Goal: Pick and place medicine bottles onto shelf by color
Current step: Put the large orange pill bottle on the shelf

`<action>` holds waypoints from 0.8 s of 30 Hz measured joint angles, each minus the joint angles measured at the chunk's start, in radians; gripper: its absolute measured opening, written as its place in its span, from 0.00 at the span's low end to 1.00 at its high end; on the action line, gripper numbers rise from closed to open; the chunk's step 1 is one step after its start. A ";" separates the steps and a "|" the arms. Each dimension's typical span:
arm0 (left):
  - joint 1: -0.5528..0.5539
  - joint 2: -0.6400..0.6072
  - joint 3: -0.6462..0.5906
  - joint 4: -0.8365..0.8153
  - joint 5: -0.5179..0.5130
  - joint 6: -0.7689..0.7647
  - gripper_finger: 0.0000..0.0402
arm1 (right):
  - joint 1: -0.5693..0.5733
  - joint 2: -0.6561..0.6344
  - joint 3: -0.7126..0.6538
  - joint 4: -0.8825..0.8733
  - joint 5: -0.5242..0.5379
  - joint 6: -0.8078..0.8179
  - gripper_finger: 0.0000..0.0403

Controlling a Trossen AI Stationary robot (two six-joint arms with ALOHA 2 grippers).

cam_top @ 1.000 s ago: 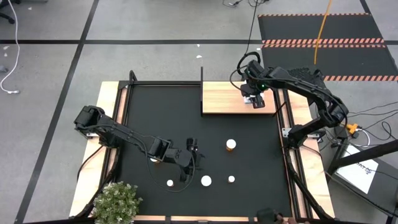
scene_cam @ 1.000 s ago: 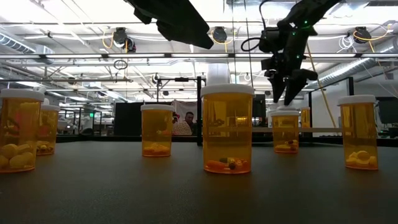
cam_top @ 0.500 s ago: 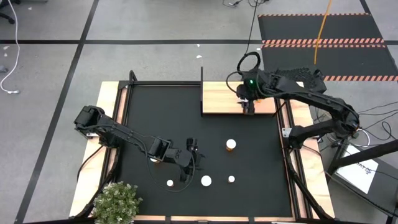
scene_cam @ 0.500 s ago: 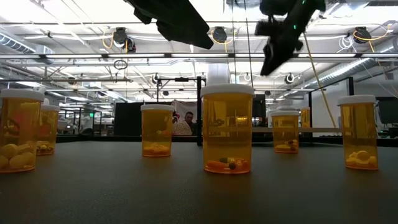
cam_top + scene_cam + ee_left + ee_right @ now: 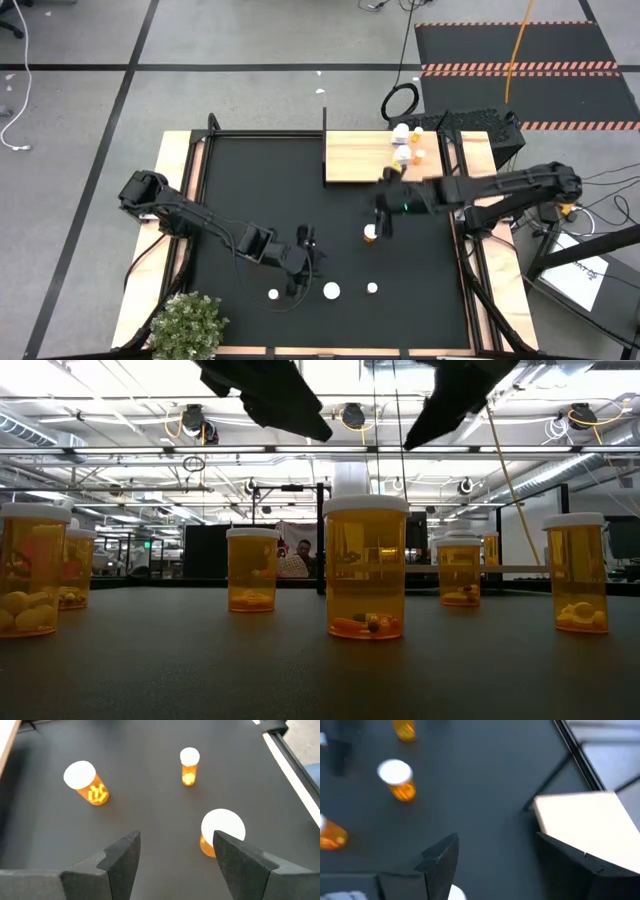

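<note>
Black mat point(image 5: 260, 190), potted plant point(image 5: 187, 325), scattered bottles point(image 5: 331, 291)

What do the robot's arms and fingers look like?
Both arms are dark, almost black, built from chunky jointed segments with thin black cables along them. The right arm shows a tiny green light near its wrist. The left arm looks the same, without a visible light. Each ends in two flat, wedge-shaped black fingers with angular, stepped edges.
</note>
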 joint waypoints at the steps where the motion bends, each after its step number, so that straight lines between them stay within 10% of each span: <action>1: -0.003 0.000 0.000 -0.002 0.000 -0.003 0.62 | 0.037 0.000 -0.008 0.019 0.029 0.018 0.63; 9: -0.014 0.000 0.046 -0.114 -0.001 -0.051 0.62 | 0.265 0.000 -0.052 0.116 0.147 0.116 0.63; 24: -0.048 -0.001 0.097 -0.543 -0.074 -0.259 0.62 | 0.351 -0.097 -0.052 0.090 0.229 0.159 0.63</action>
